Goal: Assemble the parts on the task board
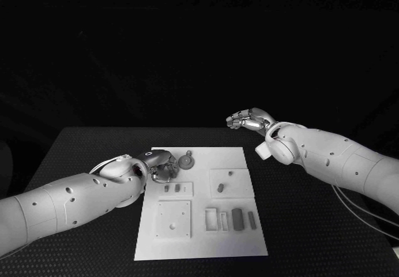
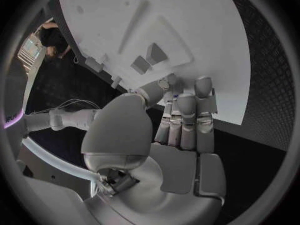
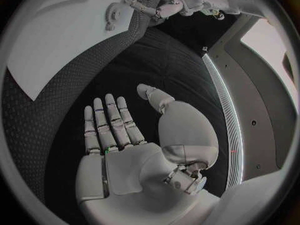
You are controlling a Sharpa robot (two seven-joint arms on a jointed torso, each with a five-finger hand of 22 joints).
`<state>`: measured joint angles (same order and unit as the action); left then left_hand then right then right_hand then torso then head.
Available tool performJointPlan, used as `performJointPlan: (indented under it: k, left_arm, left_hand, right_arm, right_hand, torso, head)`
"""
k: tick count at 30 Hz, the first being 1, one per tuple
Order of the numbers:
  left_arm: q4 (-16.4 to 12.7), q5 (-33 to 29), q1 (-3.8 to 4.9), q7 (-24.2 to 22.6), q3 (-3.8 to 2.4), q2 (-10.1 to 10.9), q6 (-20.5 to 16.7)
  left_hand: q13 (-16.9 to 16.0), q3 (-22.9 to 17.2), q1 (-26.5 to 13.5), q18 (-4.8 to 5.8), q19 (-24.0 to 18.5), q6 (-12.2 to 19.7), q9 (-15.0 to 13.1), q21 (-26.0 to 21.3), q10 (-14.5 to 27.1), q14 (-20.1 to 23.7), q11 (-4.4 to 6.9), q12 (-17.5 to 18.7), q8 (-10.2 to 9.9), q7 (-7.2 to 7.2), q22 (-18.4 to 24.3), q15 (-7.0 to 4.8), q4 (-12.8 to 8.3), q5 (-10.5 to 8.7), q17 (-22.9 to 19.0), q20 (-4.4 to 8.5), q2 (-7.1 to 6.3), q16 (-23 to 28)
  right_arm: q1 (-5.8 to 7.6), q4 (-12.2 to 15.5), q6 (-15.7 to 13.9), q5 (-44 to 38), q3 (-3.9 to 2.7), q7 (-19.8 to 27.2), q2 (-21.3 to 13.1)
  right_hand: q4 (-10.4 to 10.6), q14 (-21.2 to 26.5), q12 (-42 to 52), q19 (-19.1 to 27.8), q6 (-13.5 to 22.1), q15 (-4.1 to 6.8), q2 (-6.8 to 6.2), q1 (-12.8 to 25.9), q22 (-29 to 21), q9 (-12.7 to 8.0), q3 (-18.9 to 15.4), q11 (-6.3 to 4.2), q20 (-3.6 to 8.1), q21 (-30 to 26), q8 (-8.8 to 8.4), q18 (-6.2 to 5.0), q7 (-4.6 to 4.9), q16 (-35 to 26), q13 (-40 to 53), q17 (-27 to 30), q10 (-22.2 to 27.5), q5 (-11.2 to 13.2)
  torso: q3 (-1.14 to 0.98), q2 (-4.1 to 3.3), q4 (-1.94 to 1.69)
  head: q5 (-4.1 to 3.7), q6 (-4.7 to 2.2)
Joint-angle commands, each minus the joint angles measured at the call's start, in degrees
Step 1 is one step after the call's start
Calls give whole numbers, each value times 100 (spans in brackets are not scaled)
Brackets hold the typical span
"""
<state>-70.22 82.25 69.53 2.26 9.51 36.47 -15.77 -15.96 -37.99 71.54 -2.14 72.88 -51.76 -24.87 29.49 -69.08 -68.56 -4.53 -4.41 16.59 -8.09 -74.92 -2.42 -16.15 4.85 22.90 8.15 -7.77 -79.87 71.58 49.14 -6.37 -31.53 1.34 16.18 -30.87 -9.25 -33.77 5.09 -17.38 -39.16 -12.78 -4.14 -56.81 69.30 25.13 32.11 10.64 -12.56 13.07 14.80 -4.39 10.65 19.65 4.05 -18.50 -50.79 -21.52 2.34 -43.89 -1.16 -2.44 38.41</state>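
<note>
The white task board [image 1: 203, 234] lies in the middle of the black table. My left hand [image 1: 163, 165] is at the board's far left corner, where its thumb and fingertips are curled beside a small round part [image 1: 186, 158] with a stub, which lies on the board. In the left wrist view the thumb meets the fingers [image 2: 185, 116] over the board's edge [image 2: 206, 45]. The right wrist view has that part [image 3: 113, 14] on the board, apart from the left hand's [image 3: 164, 3] fingertips. My right hand [image 1: 249, 121] hovers over the table beyond the board's far right corner, and its fingers [image 3: 107, 122] are flat, spread and empty.
On the board are a square plate [image 1: 174, 219], two small slots [image 1: 176, 187], a short peg [image 1: 220, 187] and upright bars [image 1: 238, 219] beside narrow frames [image 1: 212, 219]. Black table [image 1: 332, 231] surrounds the board.
</note>
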Motion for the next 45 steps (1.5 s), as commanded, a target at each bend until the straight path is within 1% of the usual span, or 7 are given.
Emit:
performJointPlan:
  k: [1,14,19,28,35,41,45]
  left_arm:
    - [18,-57,0,-13,-1,-5,-81]
    - [254,-327,5,-71,-30,110,-343]
    - [407,-937,32,-140,-122,176,-362]
    - [502,-4375,284,-742,-135,415,-427]
    - [199,-5139,388,-1059,-135,674,-276]
    - [-98,-5494,418,-1213,-134,856,-226]
    - [-213,-6128,418,-1306,-133,883,-160]
  left_hand:
    - [-4,33,7,-503,-6,65,9,-28,36,9,-2,19,-32,0,-121,42,13,-28,9,-37,-66,-30]
    - [-10,6,37,-512,-60,134,17,-58,98,67,-28,33,-38,-18,-116,68,14,-16,-1,-69,-95,-7]
    - [-40,-132,24,-368,-633,95,-6,-465,152,599,-86,22,37,-68,21,134,33,-10,-218,-195,-108,488]
    - [-160,272,-561,-95,-1277,134,-40,-1233,115,1123,-134,-36,132,-189,449,221,240,-91,-601,-306,-94,1496]
    - [-232,615,-772,99,-1605,193,-48,-1761,151,1365,-194,-41,173,-202,807,357,249,-99,-820,-386,-56,2254]
    - [-253,674,-785,127,-1638,199,-47,-1884,161,1368,-196,-41,190,-199,898,393,245,-113,-844,-407,-60,2448]
    - [-264,881,-968,136,-1665,206,-47,-1967,184,1386,-203,-32,200,-198,952,420,266,-183,-836,-425,-90,2550]
  right_arm:
    - [-1,9,76,-24,-3,57,-6]
    - [-1,78,-3,-153,-3,29,-80]
    - [-3,224,-154,-664,-3,-34,-170]
    - [-61,905,-351,-2485,1,-405,-574]
    - [-141,1514,-360,-3716,29,-790,-962]
    - [-210,2080,-540,-4787,148,-1144,-1208]
    - [-261,2305,-512,-5374,216,-1430,-1251]
  right_hand:
    - [11,22,-25,-10,30,-37,21,27,9,-8,-20,1,-35,-20,35,25,70,-34,-8,6,-51,-1]
    - [-105,-25,-26,-13,19,-119,24,-86,45,-23,7,8,-28,-52,61,14,71,-12,-5,0,-72,-1]
    - [-302,-297,33,-237,-55,-149,26,-241,95,-35,45,66,-11,-18,127,-75,115,133,10,-60,-206,-2]
    - [-697,-1355,415,-1387,-543,314,-49,-518,-12,16,165,-144,37,83,411,-516,87,685,240,-573,-1064,-3]
    - [-722,-1945,578,-2108,-851,604,-97,-629,-95,129,178,-343,48,128,558,-778,0,920,494,-989,-1493,-3]
    - [-723,-2484,706,-2722,-1035,863,-142,-694,-77,212,190,-519,71,258,614,-990,-90,1061,739,-1320,-1853,-5]
    - [-690,-2660,542,-2911,-891,940,-226,-630,-66,169,190,-427,76,288,494,-1054,-27,1060,732,-1423,-1651,-6]
  torso:
    - [2,-4,-1]
    - [2,2,-4]
    - [-3,1,5]
    - [-9,8,12]
    - [-4,19,-5]
    - [-6,38,9]
    - [-13,71,14]
  head:
    - [-4,-6]
    - [1,-47]
    - [-3,-89]
    - [-76,-176]
    - [-97,-212]
    - [-58,-235]
    - [-55,-234]
